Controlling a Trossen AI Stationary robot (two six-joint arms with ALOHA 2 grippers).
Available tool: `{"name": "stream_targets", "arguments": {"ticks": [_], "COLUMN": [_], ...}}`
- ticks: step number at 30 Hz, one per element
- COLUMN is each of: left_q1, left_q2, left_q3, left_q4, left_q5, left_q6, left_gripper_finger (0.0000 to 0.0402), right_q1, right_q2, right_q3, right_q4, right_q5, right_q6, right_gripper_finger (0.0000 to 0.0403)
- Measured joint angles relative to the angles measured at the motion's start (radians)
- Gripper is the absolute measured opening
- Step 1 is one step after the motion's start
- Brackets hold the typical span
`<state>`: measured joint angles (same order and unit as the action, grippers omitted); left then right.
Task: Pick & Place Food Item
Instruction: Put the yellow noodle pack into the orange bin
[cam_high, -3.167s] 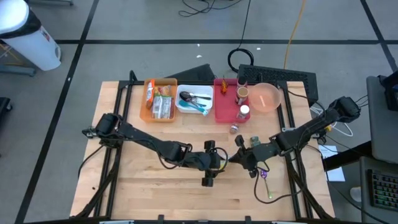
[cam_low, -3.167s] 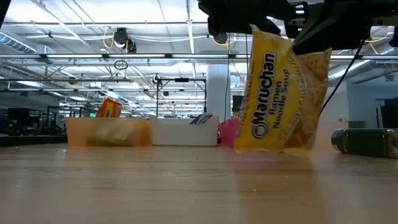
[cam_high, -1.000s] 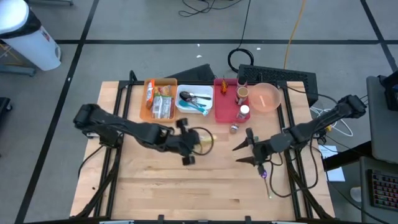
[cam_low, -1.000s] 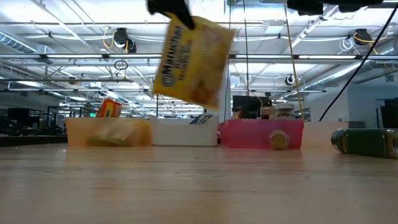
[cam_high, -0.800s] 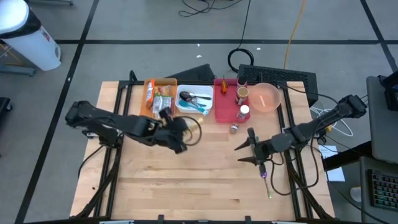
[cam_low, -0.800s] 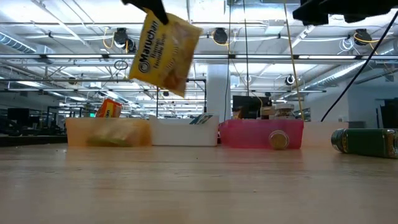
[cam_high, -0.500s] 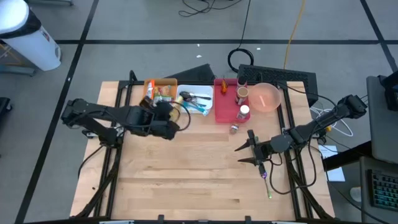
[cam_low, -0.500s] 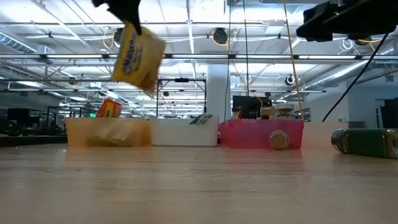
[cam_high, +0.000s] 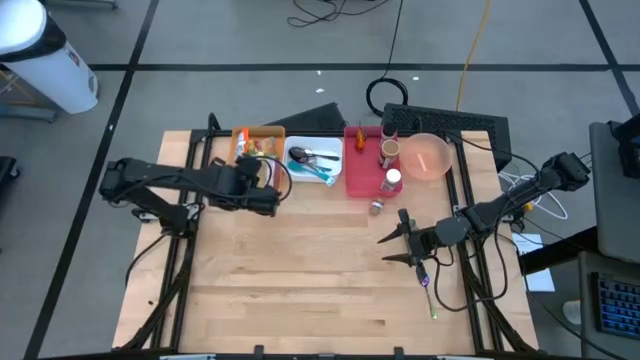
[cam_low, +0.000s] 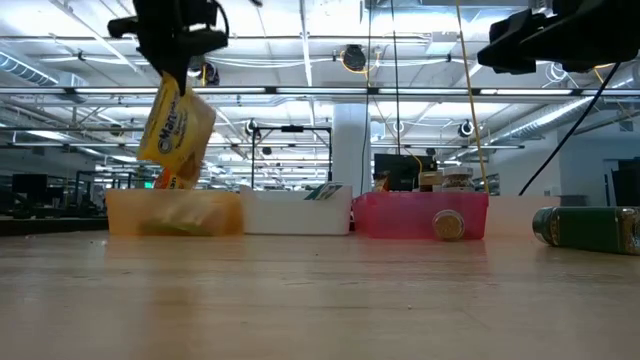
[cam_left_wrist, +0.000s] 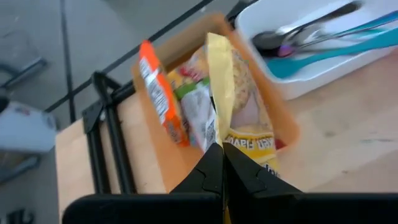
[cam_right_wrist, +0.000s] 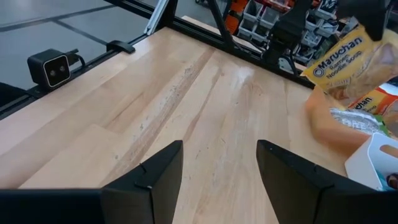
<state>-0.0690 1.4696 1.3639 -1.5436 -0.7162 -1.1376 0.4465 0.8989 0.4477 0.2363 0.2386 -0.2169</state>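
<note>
A yellow Maruchan ramen packet (cam_low: 176, 130) hangs over the orange bin (cam_high: 243, 139) at the table's far left. My left gripper (cam_low: 172, 62) is shut on its top. The left wrist view looks down along the packet (cam_left_wrist: 235, 106) into the bin (cam_left_wrist: 186, 45), where other food packs lie. The packet (cam_right_wrist: 353, 53) also shows far off in the right wrist view. My right gripper (cam_high: 385, 250) hovers open over the table's right part, with nothing between its fingers (cam_right_wrist: 149, 177). My left gripper pinches the packet's upper edge (cam_left_wrist: 217, 134) between its two shut fingers, which slant downward from above. The packet hangs tilted below the fingers, nearly edge-on to the wrist camera. It is lifted clear, its lower end (cam_low: 165, 160) just above the orange bin.
A white bin with utensils (cam_high: 312, 160) and a red bin with bottles (cam_high: 365, 168) stand right of the orange bin. A pink bowl (cam_high: 428, 155) sits at the far right. A small jar (cam_high: 376, 207) and a green bottle (cam_low: 585, 228) lie on the table.
My left gripper has carried the packet from over the table's middle toward the far left, to above the orange bin. Its wrist has rolled and tipped down, so the packet has tilted. My right gripper has risen a little and opened.
</note>
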Motion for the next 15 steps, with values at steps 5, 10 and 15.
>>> {"name": "stream_targets", "arguments": {"ticks": [5,10,15], "left_q1": [0.058,0.114,0.174], "left_q2": [0.000,0.000,0.000], "left_q3": [-0.067,-0.104,-0.112], "left_q4": [-0.013,-0.015,-0.013], "left_q5": [0.009,0.007,-0.025], "left_q6": [-0.059,-0.078,-0.089], "left_gripper_finger": [0.0000,0.0000,0.0000], "right_q1": [0.000,0.000,0.000], "right_q2": [0.000,0.000,0.000], "right_q3": [0.000,0.000,0.000], "right_q4": [0.000,0.000,0.000], "right_q5": [0.000,0.000,0.000], "right_q6": [0.007,0.007,0.010], "right_gripper_finger": [0.0196,0.0196,0.0196]}}
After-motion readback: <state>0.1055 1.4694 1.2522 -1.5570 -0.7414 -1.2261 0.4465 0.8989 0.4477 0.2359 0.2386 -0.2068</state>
